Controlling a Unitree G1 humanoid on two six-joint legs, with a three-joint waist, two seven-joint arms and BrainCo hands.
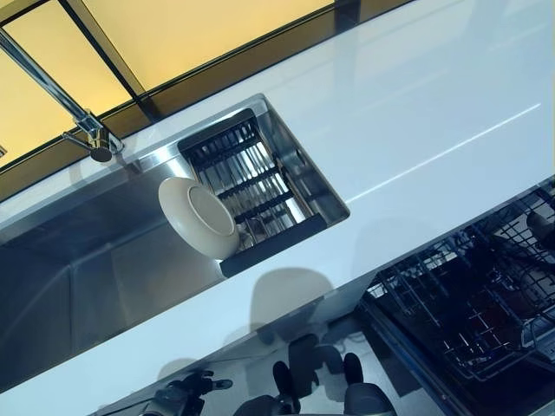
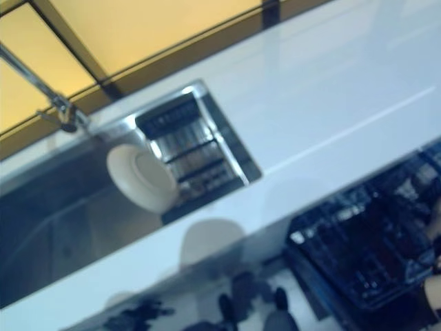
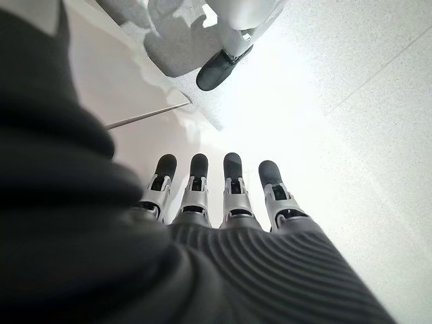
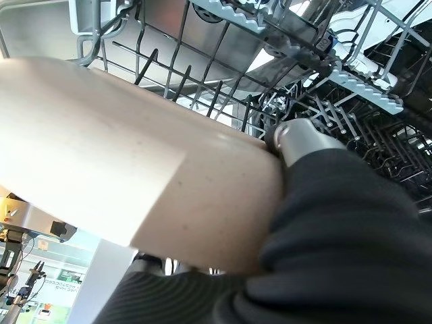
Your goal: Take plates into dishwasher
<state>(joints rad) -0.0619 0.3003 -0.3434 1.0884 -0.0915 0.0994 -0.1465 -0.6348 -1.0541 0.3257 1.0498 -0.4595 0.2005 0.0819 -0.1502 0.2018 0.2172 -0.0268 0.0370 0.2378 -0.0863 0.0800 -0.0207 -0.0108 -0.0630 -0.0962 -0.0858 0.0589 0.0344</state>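
Left eye view: white tabletop runs across, steel sink set in it at left, faucet at far left. A cream plate leans on edge against the dark drain rack inside the sink, likely parked there to wait its turn. Open dishwasher rack sits at near right, below the tabletop edge. Yellow panels in dark frames line the far side. Neither hand shows clearly here.

Right eye view: same layout; plate in the sink untouched, dishwasher rack near right.

Left wrist view: left hand hangs idle over pale speckled floor, fingers straight and spread, holding nothing.

Right wrist view: right hand carries a second plate, cream, its underside filling the view; a finger curls over its rim, so it looks pinched at the edge. Wire tines of the dishwasher rack sit just beyond the plate, so I judge it is being slotted in. One plate remains in the sink.
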